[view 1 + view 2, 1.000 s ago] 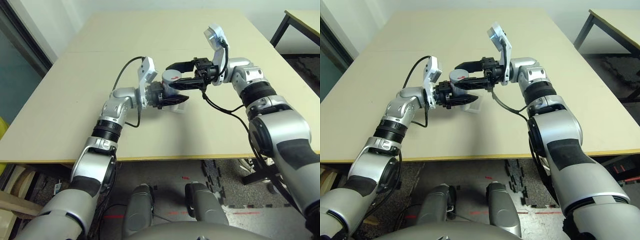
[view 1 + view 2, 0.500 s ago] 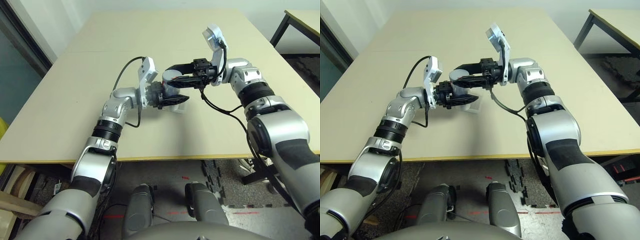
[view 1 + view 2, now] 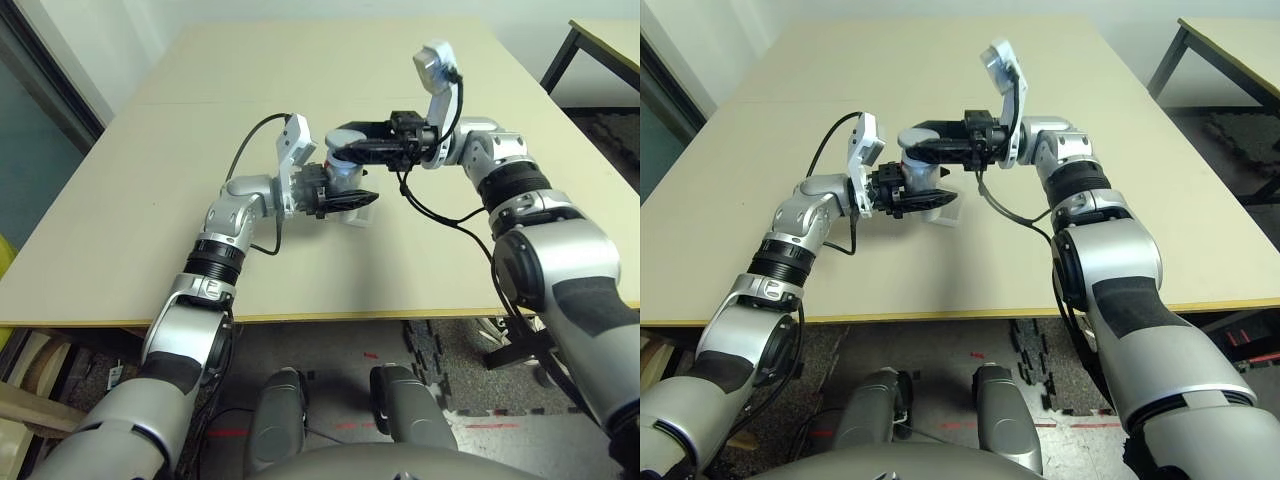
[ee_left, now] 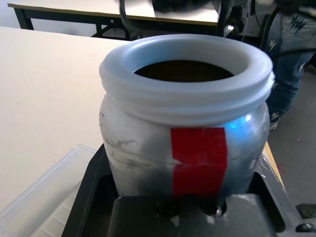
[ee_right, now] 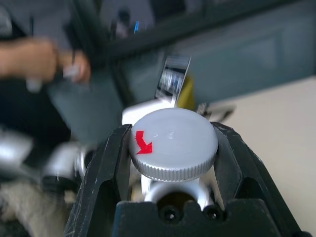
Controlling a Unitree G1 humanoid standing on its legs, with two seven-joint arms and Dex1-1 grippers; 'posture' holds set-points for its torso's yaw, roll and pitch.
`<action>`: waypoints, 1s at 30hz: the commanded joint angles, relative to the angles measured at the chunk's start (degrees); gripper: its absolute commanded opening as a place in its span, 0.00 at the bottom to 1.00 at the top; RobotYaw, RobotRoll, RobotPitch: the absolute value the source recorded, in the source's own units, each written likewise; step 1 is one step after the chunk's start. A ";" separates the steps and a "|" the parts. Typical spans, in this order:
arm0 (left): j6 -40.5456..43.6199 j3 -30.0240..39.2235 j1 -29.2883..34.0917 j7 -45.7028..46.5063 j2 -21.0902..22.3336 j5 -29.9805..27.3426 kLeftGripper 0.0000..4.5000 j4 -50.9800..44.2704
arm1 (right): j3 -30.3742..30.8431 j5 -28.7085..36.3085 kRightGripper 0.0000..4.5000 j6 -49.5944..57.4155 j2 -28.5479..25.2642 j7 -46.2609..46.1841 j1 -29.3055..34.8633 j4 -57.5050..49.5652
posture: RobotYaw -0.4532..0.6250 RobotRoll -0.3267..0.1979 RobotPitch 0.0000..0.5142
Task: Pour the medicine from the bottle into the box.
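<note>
From the left wrist I can see into the open bottle (image 4: 185, 123) only as a dark hollow, so I cannot make out any medicine. The box (image 4: 42, 197) is cut off by that picture's edge and partly covered by the left hand (image 3: 345, 198). Behind the cap (image 5: 173, 143), the right wrist's background is blurred; a person's hand (image 5: 47, 61) there is indistinct.

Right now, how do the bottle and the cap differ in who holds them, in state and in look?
The bottle sits upright in the left tool, its white mouth open; the cap is off it, clamped in the right tool. The bottle carries a red lengthwise stripe on a silver-grey and white body; the cap is plain grey with a small red arrow and a ribbed edge. Both are round.
</note>
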 commanded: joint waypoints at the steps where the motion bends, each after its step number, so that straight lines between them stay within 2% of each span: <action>1: 0.17 -0.36 0.21 -0.06 -0.09 0.43 0.60 -0.32 | -4.24 1.32 0.57 -0.36 -0.48 -8.11 -1.22 1.85 | 0.32 0.62 0.13; 7: -0.15 0.17 0.23 0.65 0.38 0.50 0.60 -0.39 | -3.72 -5.78 0.57 -11.91 -1.15 -30.57 0.73 3.92 | 0.32 0.62 0.12; 14: -2.00 1.70 -0.18 3.81 1.84 1.24 0.60 0.59 | -3.84 -11.52 0.57 -18.36 -2.48 -53.21 6.13 6.13 | 0.32 0.62 0.11; 20: -4.68 3.80 -1.73 7.64 3.38 2.20 0.60 3.87 | -3.27 -14.85 0.57 -20.77 -2.93 -59.33 10.20 6.38 | 0.32 0.62 0.12; 30: -7.61 5.50 -4.18 10.01 4.81 3.38 0.60 8.78 | -3.55 -16.72 0.57 -20.44 -4.59 -65.05 15.05 7.42 | 0.32 0.62 0.13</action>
